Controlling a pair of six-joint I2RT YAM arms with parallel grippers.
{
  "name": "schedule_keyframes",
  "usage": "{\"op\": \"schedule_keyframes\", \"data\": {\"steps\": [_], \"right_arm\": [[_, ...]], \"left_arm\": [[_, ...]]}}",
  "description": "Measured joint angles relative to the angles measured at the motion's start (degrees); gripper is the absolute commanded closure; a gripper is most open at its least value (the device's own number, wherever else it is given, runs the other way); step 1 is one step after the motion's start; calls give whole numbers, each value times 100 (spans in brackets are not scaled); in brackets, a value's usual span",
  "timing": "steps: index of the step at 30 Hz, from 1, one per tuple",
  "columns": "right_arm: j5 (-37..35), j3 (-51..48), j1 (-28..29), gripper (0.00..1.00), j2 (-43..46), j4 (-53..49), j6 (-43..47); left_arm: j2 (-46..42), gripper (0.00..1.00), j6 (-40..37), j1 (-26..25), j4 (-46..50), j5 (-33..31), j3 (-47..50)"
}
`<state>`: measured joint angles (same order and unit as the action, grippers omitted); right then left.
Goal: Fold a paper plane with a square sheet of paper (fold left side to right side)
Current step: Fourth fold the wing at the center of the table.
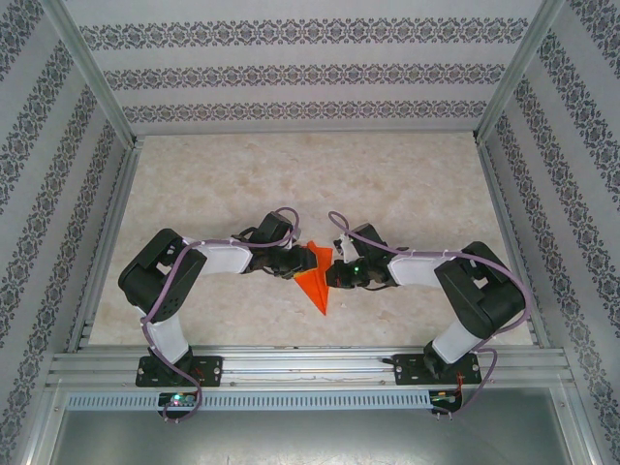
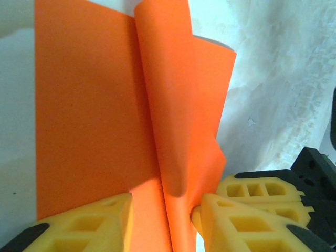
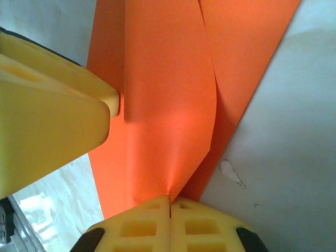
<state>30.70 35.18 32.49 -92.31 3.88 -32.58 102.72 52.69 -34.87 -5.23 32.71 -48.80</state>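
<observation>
The square sheet of paper [image 1: 316, 287], bright orange-red, is folded into a narrow shape with its point toward the near edge, and it lies between the two arms. In the left wrist view the paper [image 2: 89, 115] has a raised flap running down its middle. My left gripper [image 2: 164, 212] straddles that flap with its jaws apart; its right finger [image 2: 220, 220] touches the flap, and its left finger [image 2: 100, 220] rests on the flat part. My right gripper [image 3: 169, 202] is shut on a raised corner of the paper [image 3: 168, 105]. From above, the left gripper [image 1: 301, 260] and right gripper [image 1: 333, 268] nearly meet.
The marbled tabletop [image 1: 320, 184] stretches beyond the arms, fenced by metal rails and patterned walls [image 1: 310, 68]. One yellow finger of the left gripper [image 3: 47, 121] looms at the left of the right wrist view, pressed to the paper. The right gripper's finger [image 2: 262, 189] shows in the left wrist view.
</observation>
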Motion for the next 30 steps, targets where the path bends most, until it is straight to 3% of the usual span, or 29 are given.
{"op": "schedule_keyframes", "data": {"steps": [19, 26, 30], "right_arm": [[31, 179, 42, 100, -188, -109, 0], [17, 199, 76, 100, -210, -85, 0], [20, 229, 79, 100, -232, -114, 0]], "left_arm": [[-560, 52, -59, 0, 494, -348, 0], [-1027, 80, -317, 0, 597, -393, -22], [-754, 88, -339, -4, 570, -116, -94]]}}
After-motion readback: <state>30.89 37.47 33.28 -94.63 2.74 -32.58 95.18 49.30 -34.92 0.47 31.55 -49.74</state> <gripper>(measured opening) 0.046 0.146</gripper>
